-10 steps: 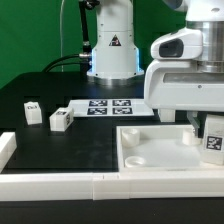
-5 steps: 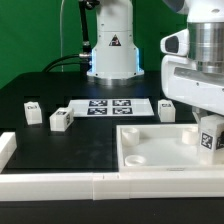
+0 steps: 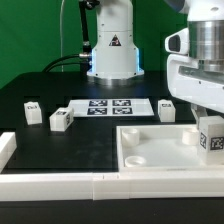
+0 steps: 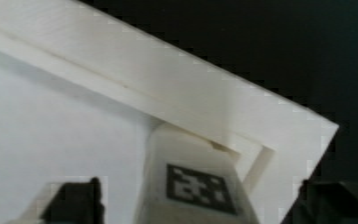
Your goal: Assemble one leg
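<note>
A white leg (image 3: pixel 212 140) with a square tag stands upright at the corner of the white tray-like piece (image 3: pixel 150 152) on the exterior view's right. My gripper (image 3: pixel 209 124) is right above it. In the wrist view the leg (image 4: pixel 201 180) sits between my two dark fingers (image 4: pixel 76 203), with a gap on each side, so the gripper (image 4: pixel 199 206) is open around it. Three more legs rest on the black table: two at the exterior view's left (image 3: pixel 33 112) (image 3: pixel 61 120) and one behind the tray (image 3: pixel 167 110).
The marker board (image 3: pixel 108 107) lies at the back middle, in front of the robot base (image 3: pixel 112 50). A low white rail (image 3: pixel 60 184) runs along the front edge and up the left side.
My gripper hand has shifted toward the exterior view's right and uncovered the leg behind the tray. The leg under it still stands at the tray corner.
</note>
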{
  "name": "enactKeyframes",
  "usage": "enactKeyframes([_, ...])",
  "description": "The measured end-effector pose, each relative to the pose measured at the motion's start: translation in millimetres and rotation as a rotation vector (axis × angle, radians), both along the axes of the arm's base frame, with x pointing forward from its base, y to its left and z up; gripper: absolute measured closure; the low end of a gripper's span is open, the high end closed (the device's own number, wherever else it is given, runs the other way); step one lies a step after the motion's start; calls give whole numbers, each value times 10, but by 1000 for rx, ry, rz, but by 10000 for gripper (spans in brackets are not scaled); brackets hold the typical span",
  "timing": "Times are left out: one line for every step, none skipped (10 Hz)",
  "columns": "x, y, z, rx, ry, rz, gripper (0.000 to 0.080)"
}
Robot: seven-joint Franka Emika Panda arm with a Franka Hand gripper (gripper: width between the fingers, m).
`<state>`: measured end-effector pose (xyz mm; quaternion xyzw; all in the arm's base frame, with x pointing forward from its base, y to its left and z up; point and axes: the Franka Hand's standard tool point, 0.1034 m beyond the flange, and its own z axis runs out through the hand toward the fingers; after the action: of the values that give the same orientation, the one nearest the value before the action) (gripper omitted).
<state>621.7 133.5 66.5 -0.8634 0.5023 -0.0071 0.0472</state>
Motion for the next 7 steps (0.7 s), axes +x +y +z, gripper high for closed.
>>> enactKeyframes([6, -6, 2, -15, -14, 177, 188])
enactKeyframes([6, -11, -2, -24, -23, 322, 157])
enactKeyframes([-4, -59, -25, -28, -13, 485, 152])
enactKeyframes([16, -85, -37, -33, -16, 602, 152])
enactKeyframes([18, -89, -48, -40, -21, 692, 151])
enactKeyframes([17, -87, -48, -58, -26, 823, 151])
enactKeyframes([15, -69, -44, -73, -29, 916, 151])
